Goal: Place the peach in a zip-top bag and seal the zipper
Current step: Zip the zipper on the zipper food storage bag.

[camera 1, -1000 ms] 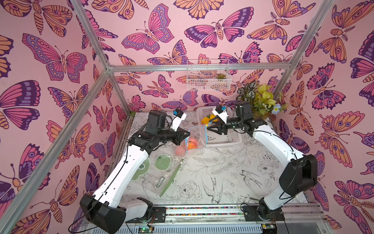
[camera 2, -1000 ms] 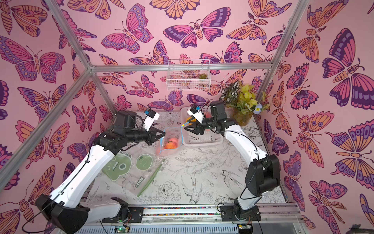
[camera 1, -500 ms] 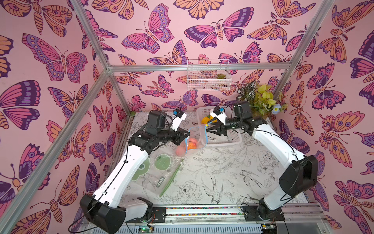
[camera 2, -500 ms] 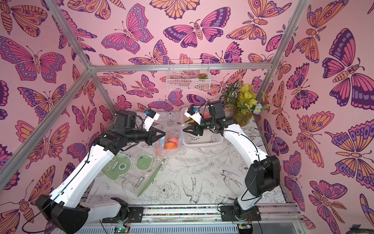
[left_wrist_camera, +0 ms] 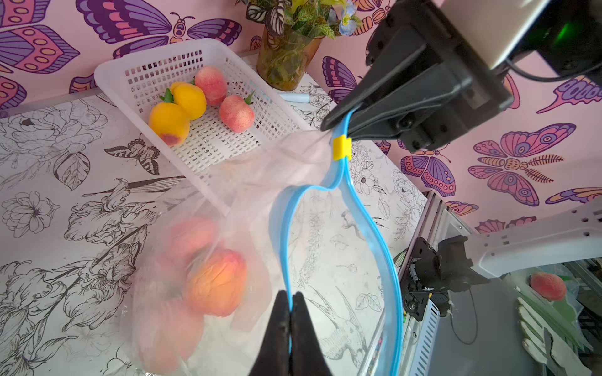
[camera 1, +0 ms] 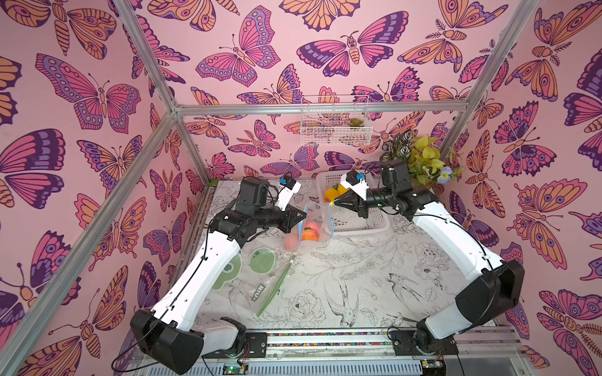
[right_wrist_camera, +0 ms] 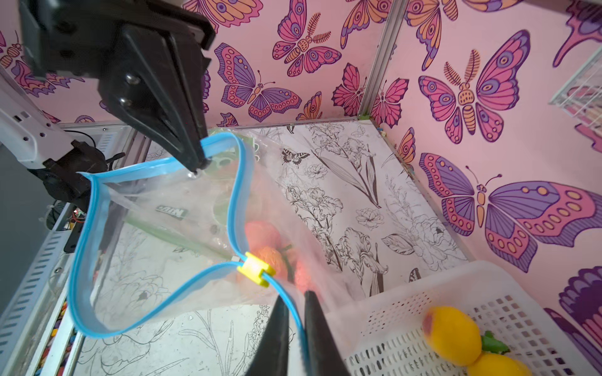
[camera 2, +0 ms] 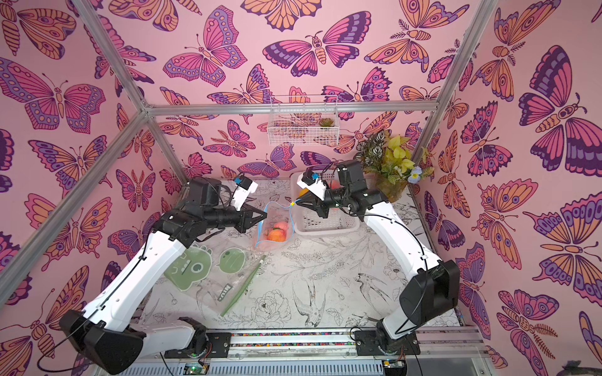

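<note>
The peach (left_wrist_camera: 216, 281) sits low inside the zip-top bag (right_wrist_camera: 163, 224), with other peaches beside it. The bag is held up by its top, and its bottom seems to rest on the counter (camera 1: 358, 276), though the views do not make that sure. Its blue zipper (left_wrist_camera: 281, 234) gapes wide.

The left claw (left_wrist_camera: 291, 298) is pinched tight on one end of the zipper. The right claw (right_wrist_camera: 294, 298) is squeezed onto the blue strip just behind the yellow slider (right_wrist_camera: 255, 268).

If the right claw pulls without catching the slider, the strip could slip through and the bag would not close. A hard tug could also yank the bag from the left claw.

In a top view the white basket (camera 1: 358, 231) sits at 3 o'clock of the bag, close to the right claw. A flat spare bag (camera 1: 260, 291) lies at 7 o'clock, out of the way.
</note>
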